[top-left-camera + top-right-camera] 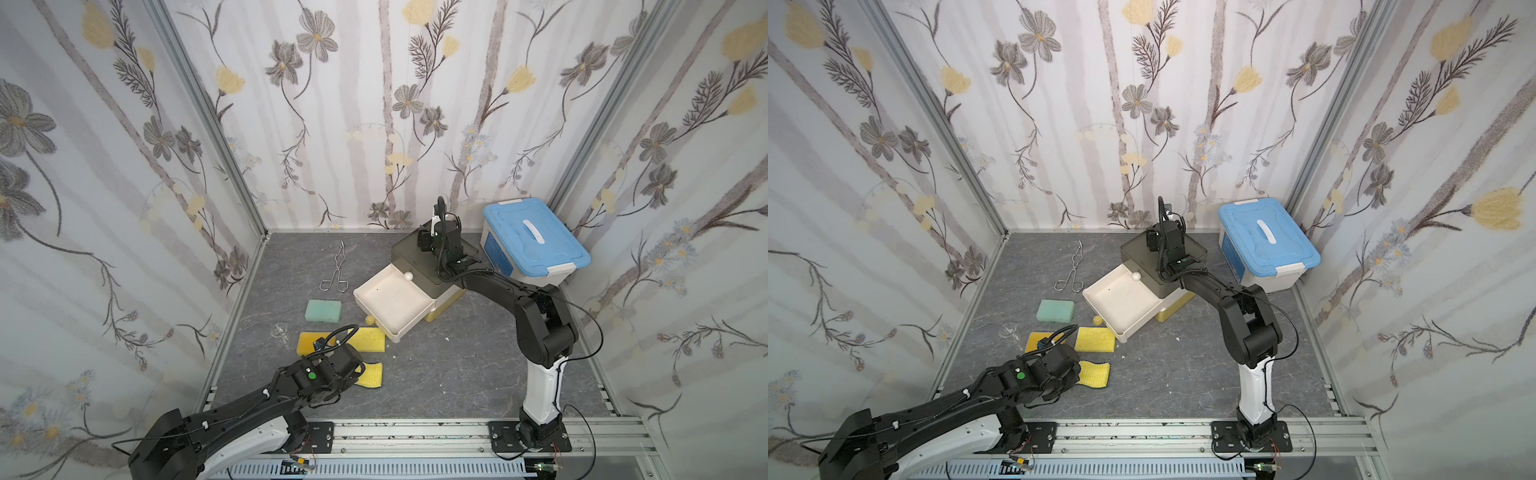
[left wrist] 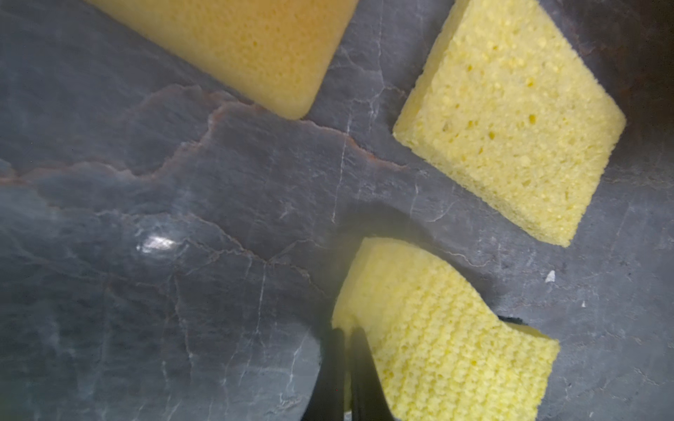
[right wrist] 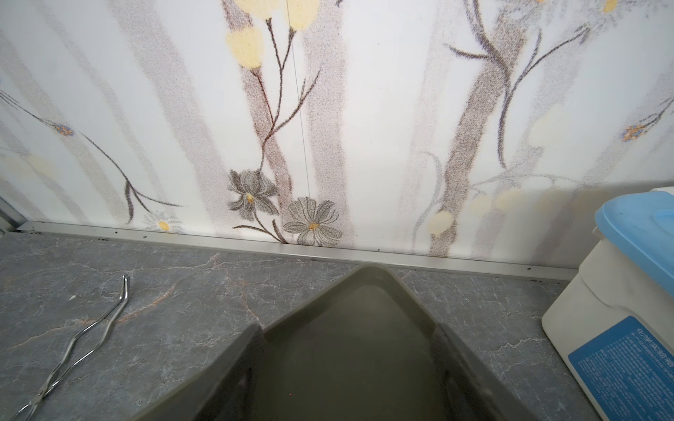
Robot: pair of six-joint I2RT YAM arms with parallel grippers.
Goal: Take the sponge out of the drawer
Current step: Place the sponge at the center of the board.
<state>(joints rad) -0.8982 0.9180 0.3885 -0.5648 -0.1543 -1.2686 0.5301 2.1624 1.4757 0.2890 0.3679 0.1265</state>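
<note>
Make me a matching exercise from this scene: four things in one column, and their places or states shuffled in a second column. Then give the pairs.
Things
1. green sponge
2. metal tongs
3. white drawer
4. ribbed yellow sponge

Places or states
A. pulled out, no sponge inside
B. at the tips of the left claw
C. lying farthest back of the four
D. flat on the table, close beside the drawer

Pairs: 1-D, 2-C, 3-A, 4-B
</note>
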